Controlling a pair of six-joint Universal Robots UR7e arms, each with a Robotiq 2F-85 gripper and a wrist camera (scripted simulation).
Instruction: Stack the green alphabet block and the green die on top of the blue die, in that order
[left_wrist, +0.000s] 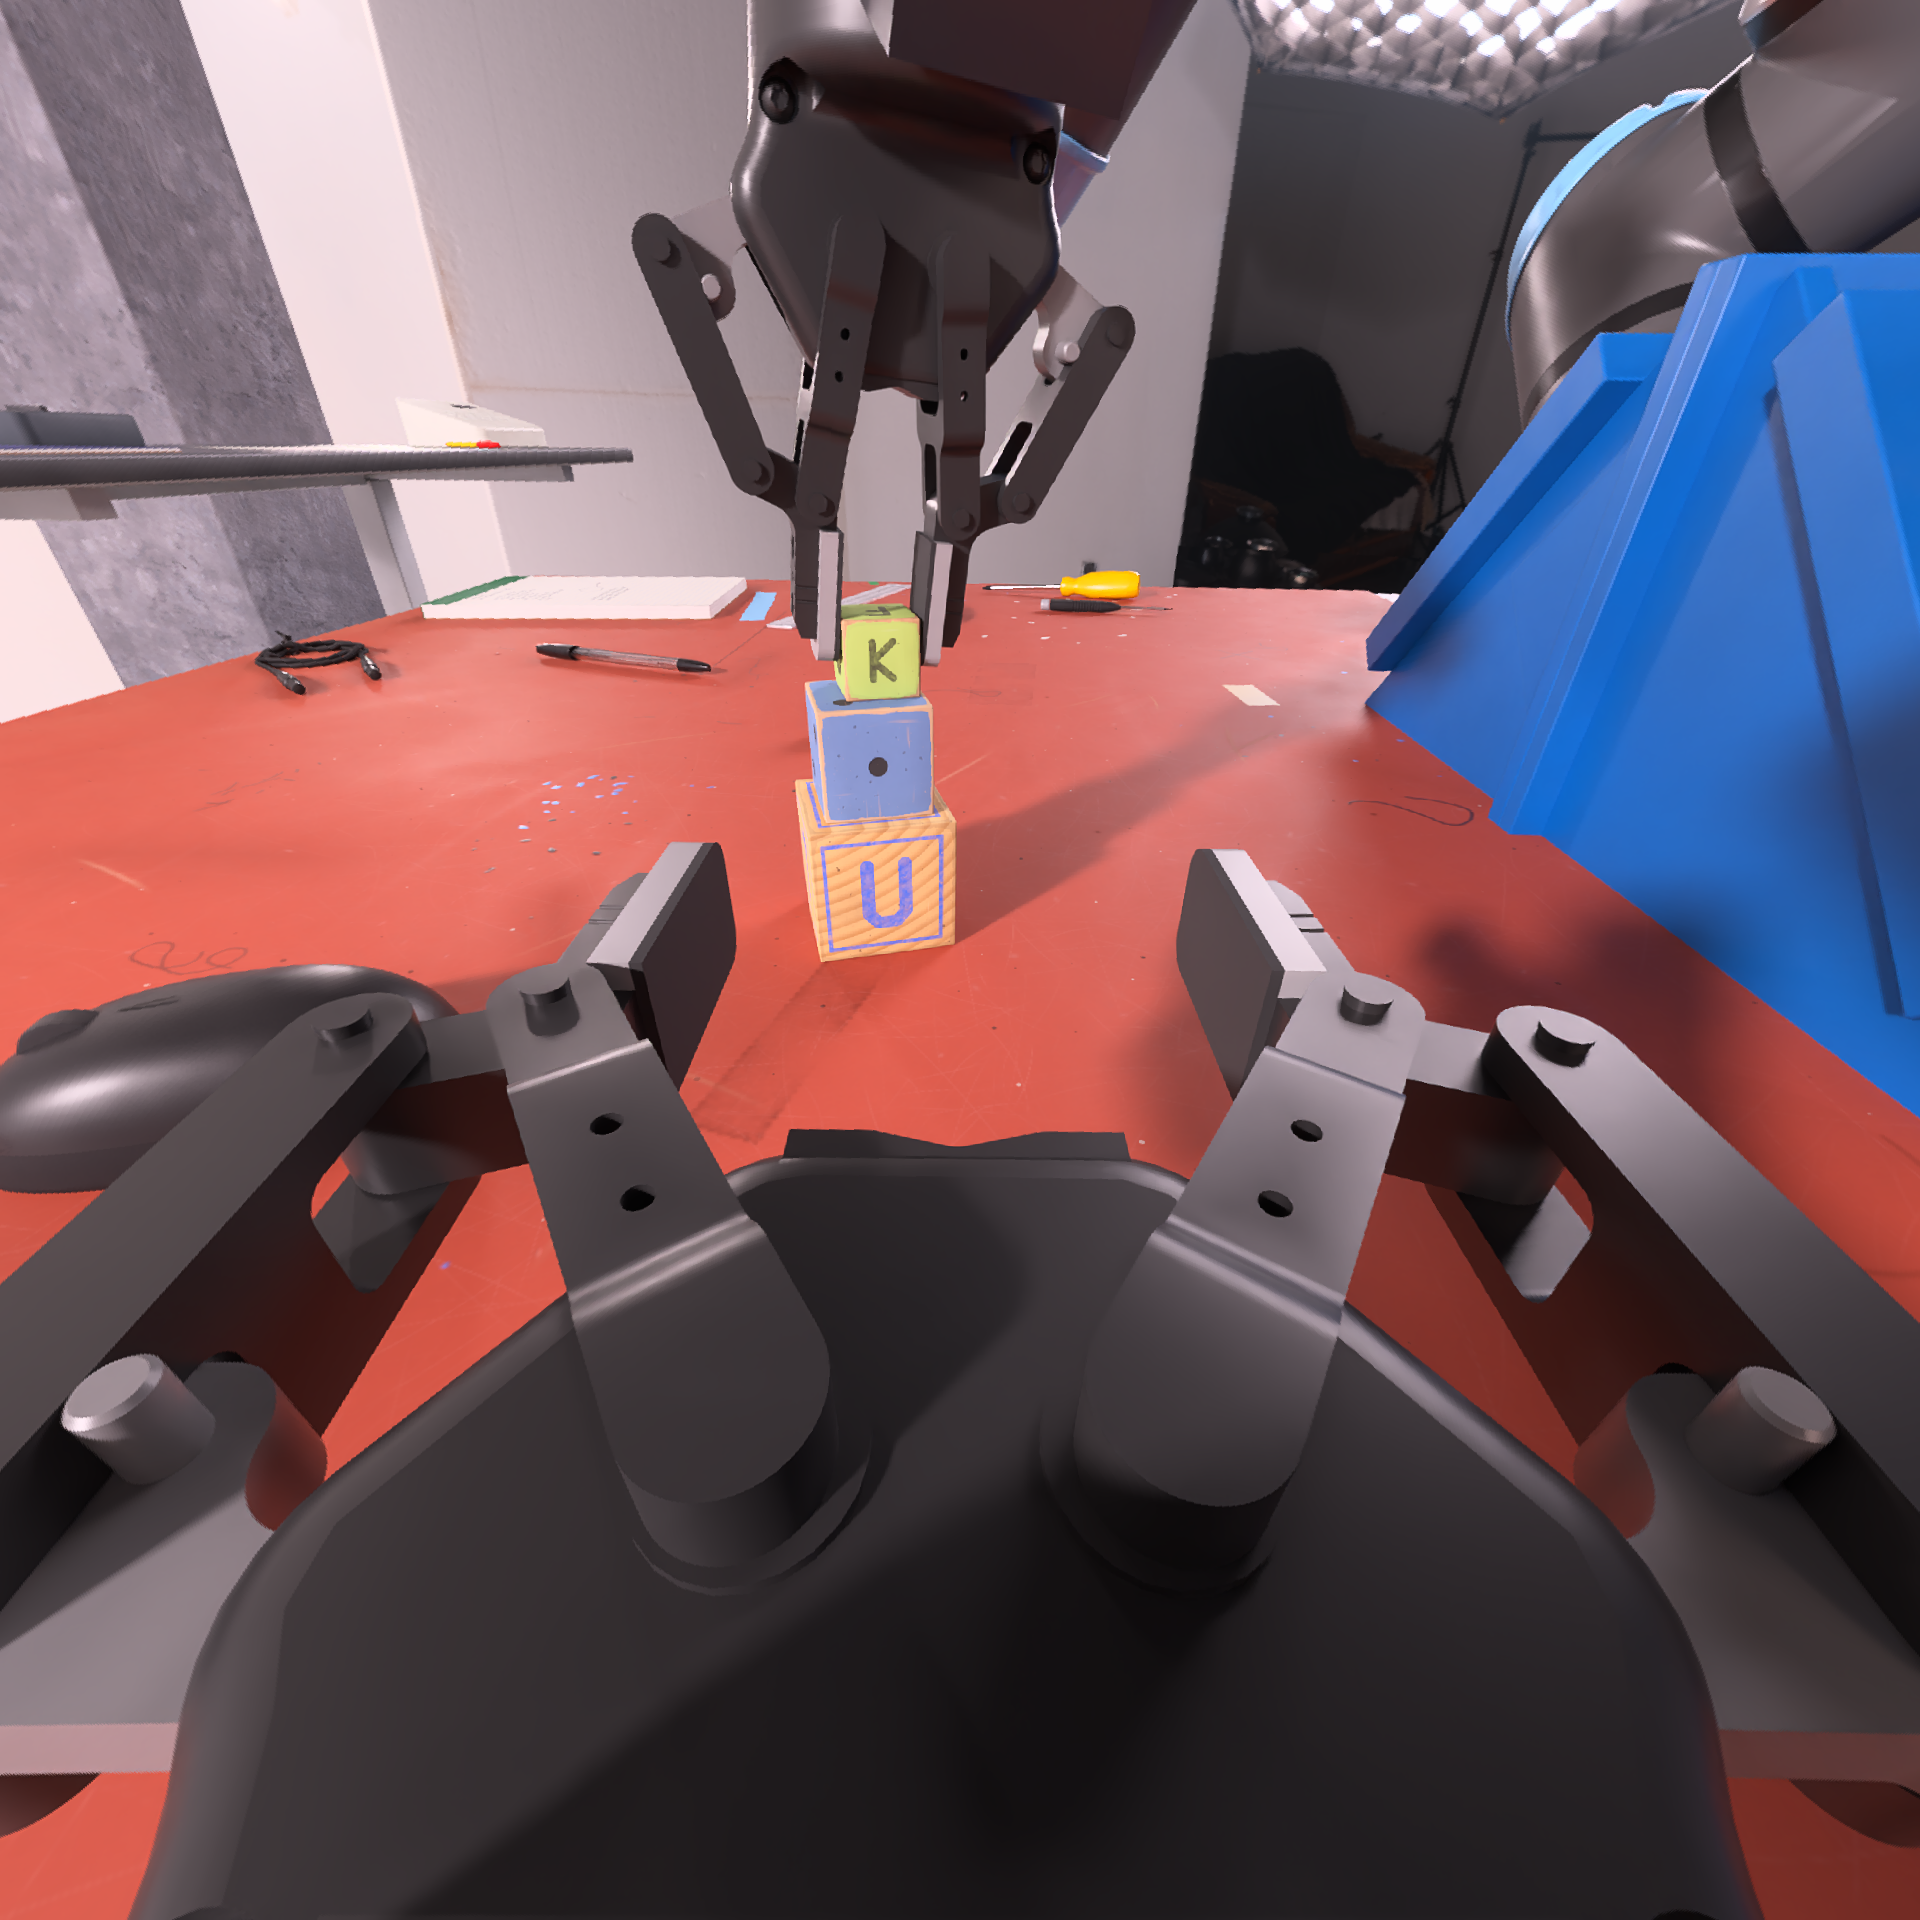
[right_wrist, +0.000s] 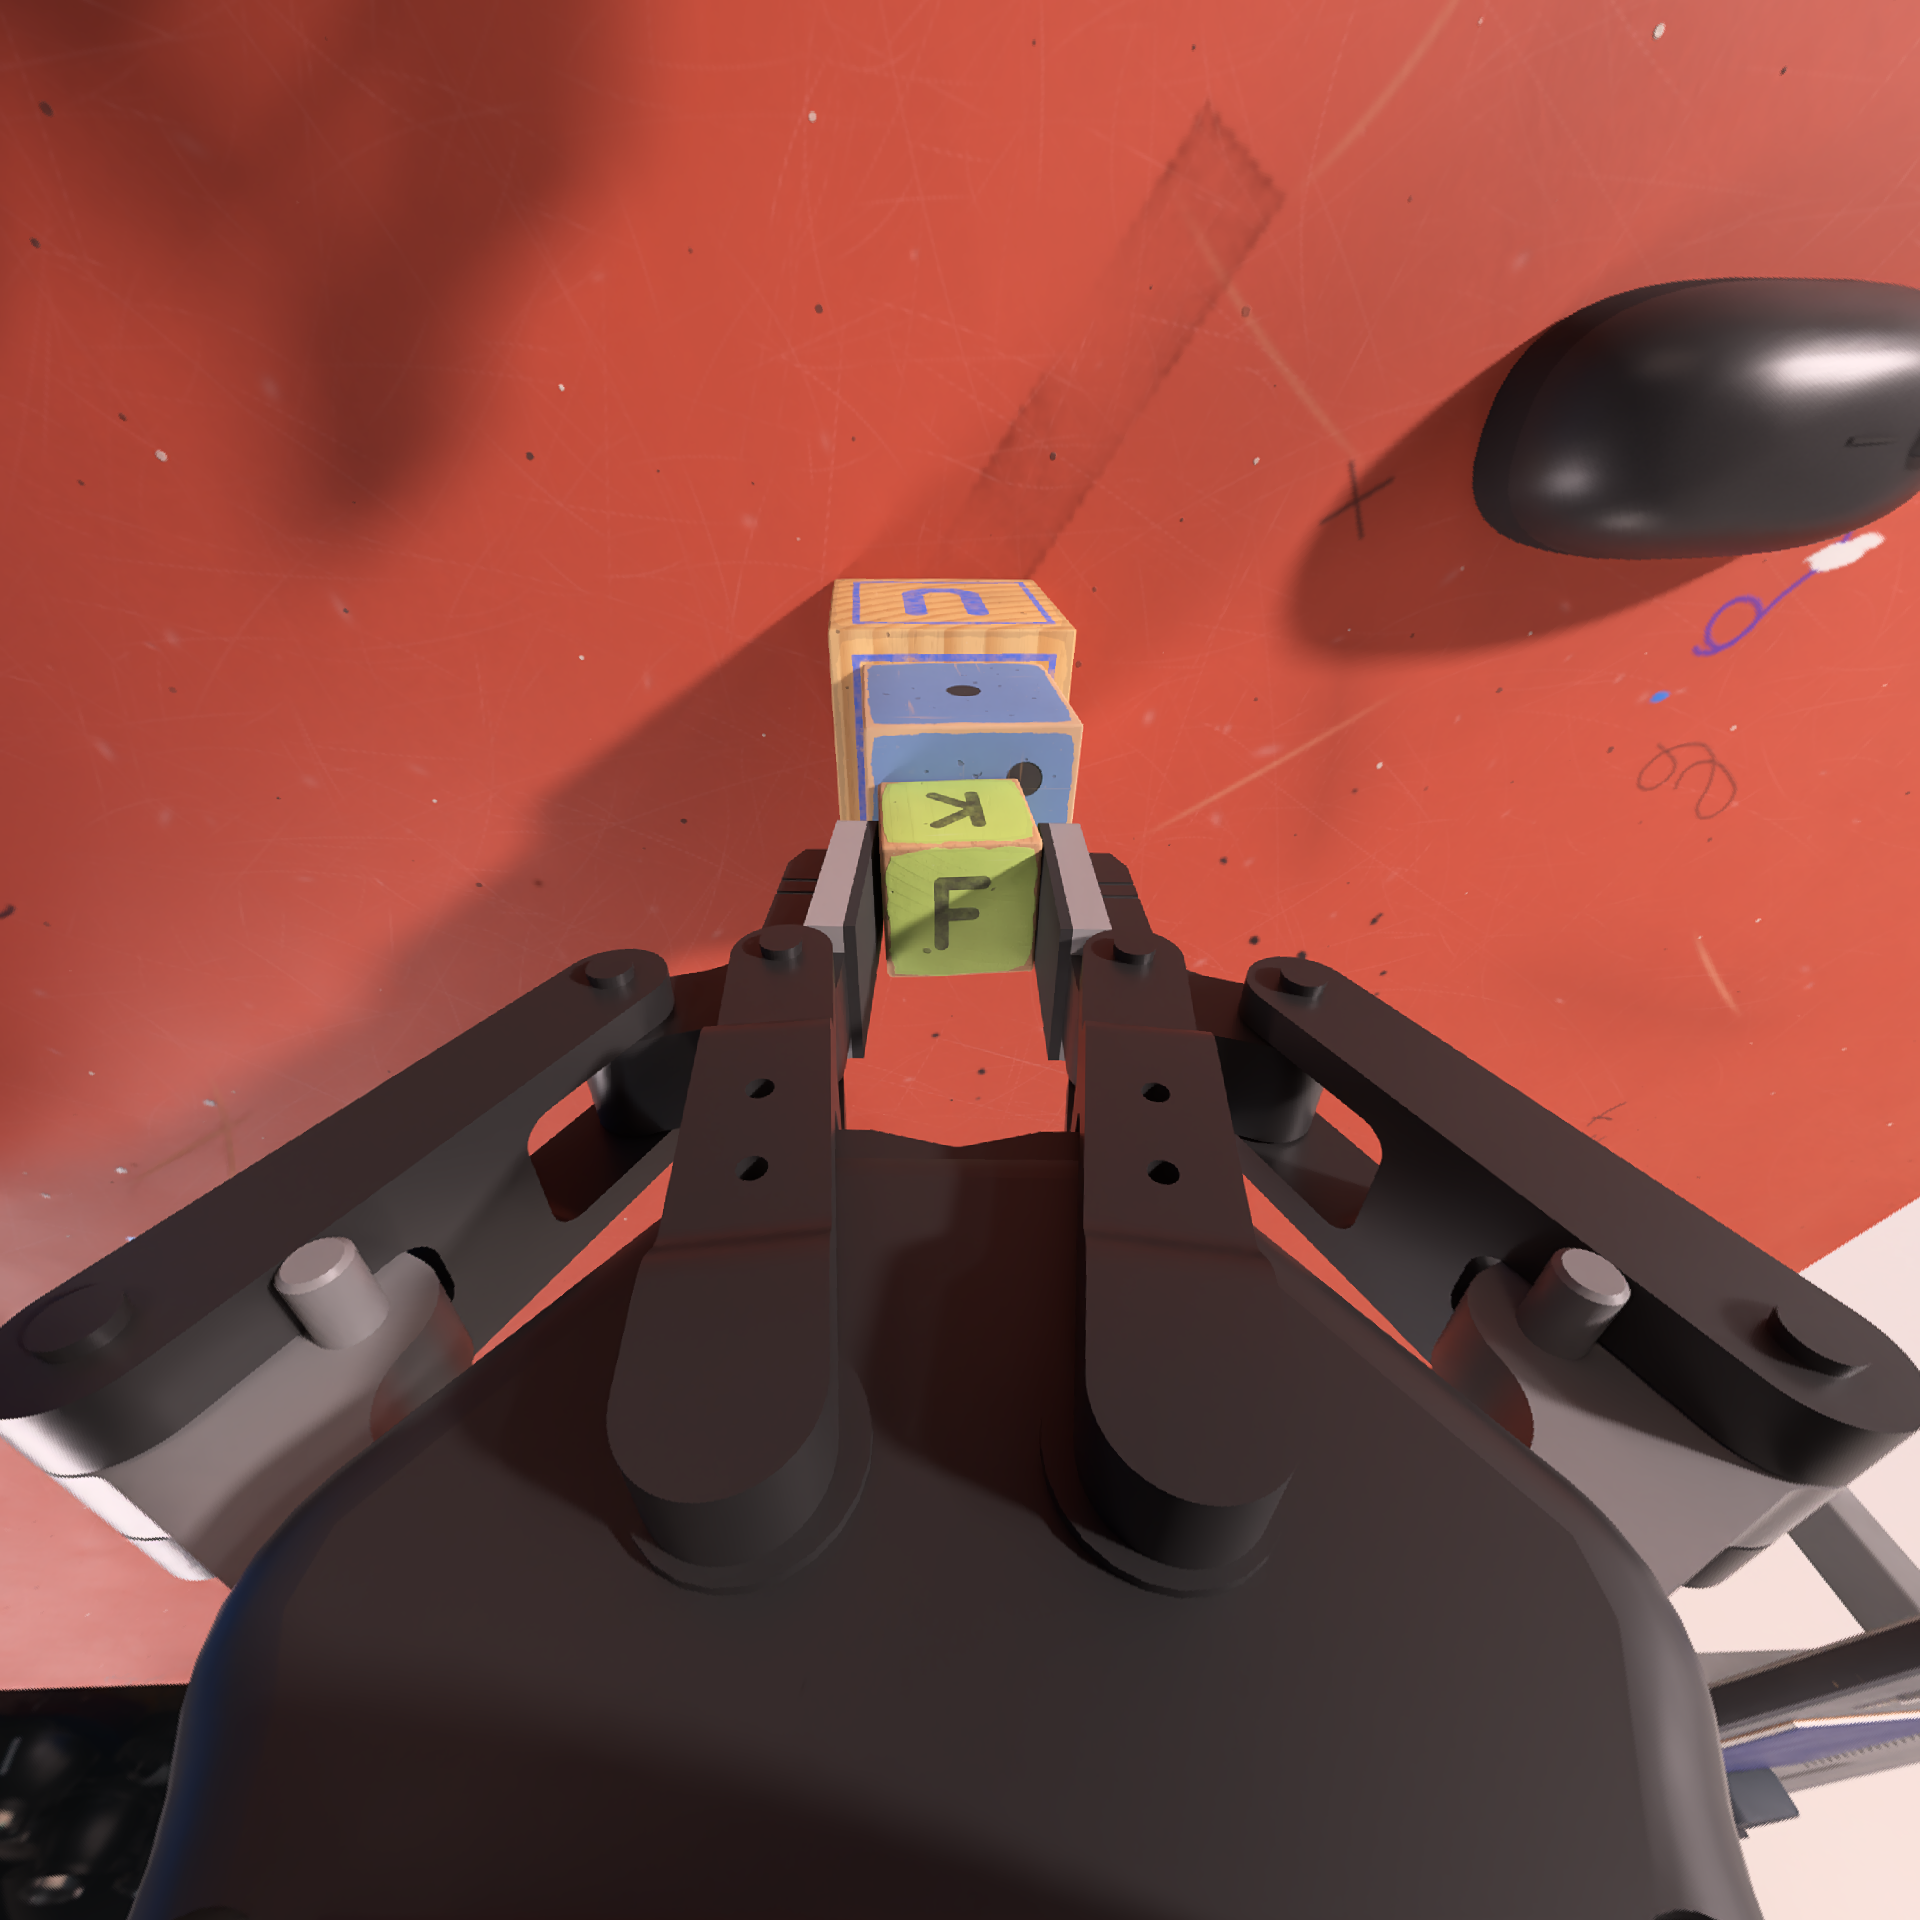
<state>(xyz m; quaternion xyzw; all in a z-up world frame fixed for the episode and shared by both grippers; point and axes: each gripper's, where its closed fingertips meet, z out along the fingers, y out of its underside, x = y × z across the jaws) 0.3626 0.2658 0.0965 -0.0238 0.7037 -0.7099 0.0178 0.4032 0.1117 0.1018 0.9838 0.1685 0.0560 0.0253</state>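
Observation:
The green alphabet block (left_wrist: 881, 655) sits on top of the blue die (left_wrist: 871, 758), which stands on an orange wooden alphabet block (left_wrist: 881, 894) on the red table (left_wrist: 416, 831). My right gripper (left_wrist: 881, 623) comes down from above, its pads against the two sides of the green block. In the right wrist view the green block (right_wrist: 961, 894) sits between the right gripper's (right_wrist: 961, 873) fingers, above the blue die (right_wrist: 966, 717) and the orange block (right_wrist: 951, 608). My left gripper (left_wrist: 956, 925) is open and empty, low over the table just in front of the stack. No green die is in view.
A black computer mouse (left_wrist: 187, 1049) lies left of my left gripper, also seen in the right wrist view (right_wrist: 1714, 416). A blue stand (left_wrist: 1662, 675) rises at the right. A pen (left_wrist: 623, 658), a black cable (left_wrist: 312, 660), a white pad (left_wrist: 592, 597) and a yellow screwdriver (left_wrist: 1096, 584) lie at the back.

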